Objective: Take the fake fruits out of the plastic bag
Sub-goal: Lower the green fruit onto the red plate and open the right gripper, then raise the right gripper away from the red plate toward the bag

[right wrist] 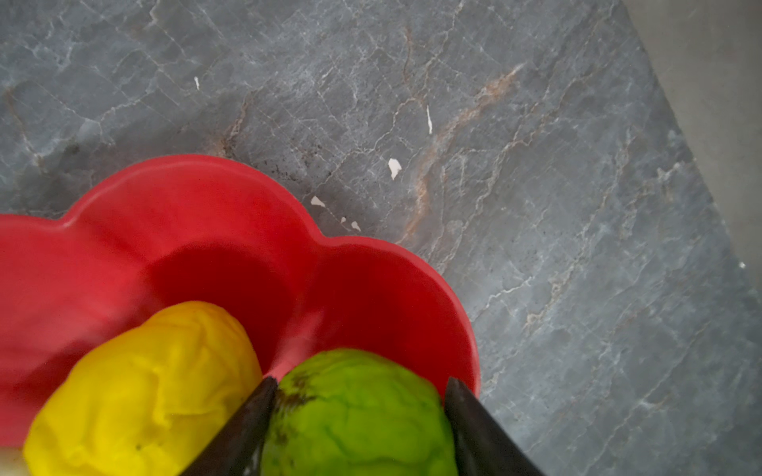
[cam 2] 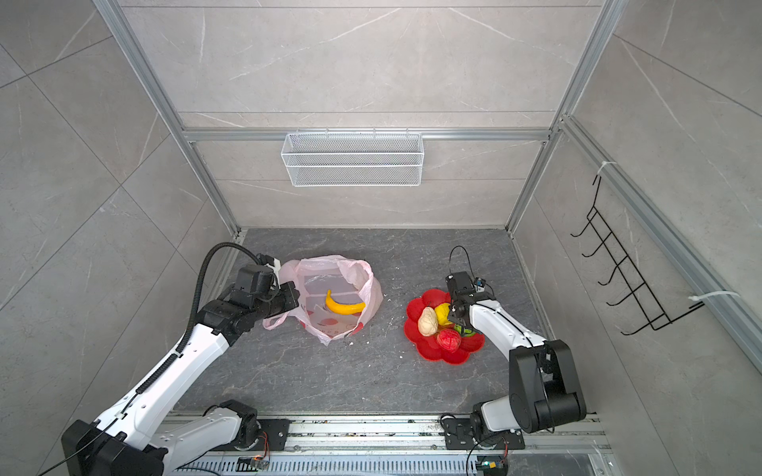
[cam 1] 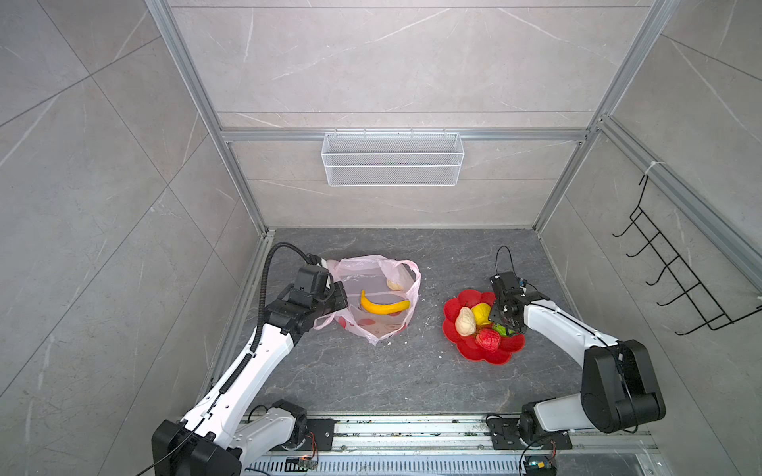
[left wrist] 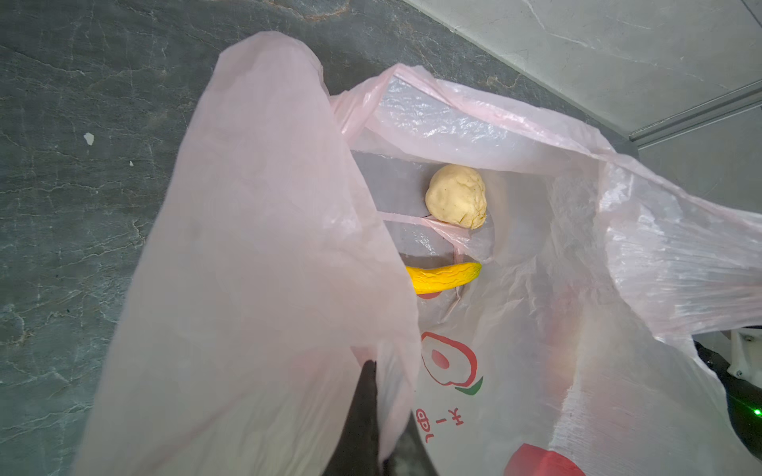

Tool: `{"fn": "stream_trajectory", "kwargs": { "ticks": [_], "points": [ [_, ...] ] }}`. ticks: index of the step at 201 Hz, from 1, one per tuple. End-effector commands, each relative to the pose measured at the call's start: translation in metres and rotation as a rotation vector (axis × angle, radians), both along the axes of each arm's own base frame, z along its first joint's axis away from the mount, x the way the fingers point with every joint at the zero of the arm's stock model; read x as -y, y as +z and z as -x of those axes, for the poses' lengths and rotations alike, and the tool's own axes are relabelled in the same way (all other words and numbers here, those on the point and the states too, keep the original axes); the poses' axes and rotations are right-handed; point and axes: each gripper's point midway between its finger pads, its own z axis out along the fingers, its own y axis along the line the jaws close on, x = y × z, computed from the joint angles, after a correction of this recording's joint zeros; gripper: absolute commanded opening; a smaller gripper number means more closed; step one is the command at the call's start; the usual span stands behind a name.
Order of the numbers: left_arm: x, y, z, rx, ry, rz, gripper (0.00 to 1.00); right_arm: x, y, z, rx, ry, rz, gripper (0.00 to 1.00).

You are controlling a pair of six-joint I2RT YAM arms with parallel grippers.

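Note:
The pale-pink plastic bag (cam 1: 373, 284) (cam 2: 330, 284) stands open on the grey slab. Inside lie a yellow banana (cam 1: 383, 307) (left wrist: 445, 278) and a beige lump (cam 1: 395, 284) (left wrist: 457, 195). My left gripper (cam 1: 341, 296) (left wrist: 383, 395) is shut on the bag's left rim and holds it up. At the right, a red flower-shaped dish (cam 1: 497, 358) (right wrist: 185, 214) holds a beige lump (cam 1: 466, 321), a yellow ball (right wrist: 144, 391) and a red bumpy ball (cam 1: 488, 340). The green ball (right wrist: 358, 416) rests there too, between the open fingers of my right gripper (right wrist: 361, 383).
A white wire basket (cam 1: 391, 158) hangs on the back wall and a black hook rack (cam 1: 668, 268) on the right wall. Small white flakes (right wrist: 394, 168) lie on the slab round the dish. An aluminium rail (cam 1: 412, 428) runs along the front edge.

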Motion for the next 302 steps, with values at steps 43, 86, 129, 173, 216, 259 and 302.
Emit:
{"fn": "stream_trajectory", "kwargs": {
  "ticks": [43,86,129,173,216,259,302],
  "points": [
    [0.006,0.023,0.007,0.043,-0.061,0.015,0.00,0.005,0.034,-0.007,0.040,0.018,0.037,0.74],
    [0.009,0.013,0.024,-0.006,-0.122,0.014,0.00,-0.020,0.096,-0.020,0.179,0.168,-0.011,0.73],
    [0.009,-0.003,0.045,-0.045,-0.179,0.006,0.00,-0.123,0.170,-0.016,0.313,0.551,-0.079,0.71],
    [0.018,-0.017,0.061,-0.078,-0.236,0.054,0.00,-0.243,0.247,0.026,0.471,0.933,-0.109,0.65],
    [0.014,-0.031,0.070,-0.096,-0.221,0.053,0.00,-0.334,0.268,0.064,0.436,1.169,-0.074,0.48],
    [0.007,-0.046,0.077,-0.125,-0.171,0.054,0.00,-0.395,0.211,0.064,0.320,1.196,-0.169,0.39],
    [0.003,-0.056,0.078,-0.139,-0.139,0.052,0.00,-0.437,0.175,0.065,0.248,1.221,-0.265,0.34]
  ]
}}
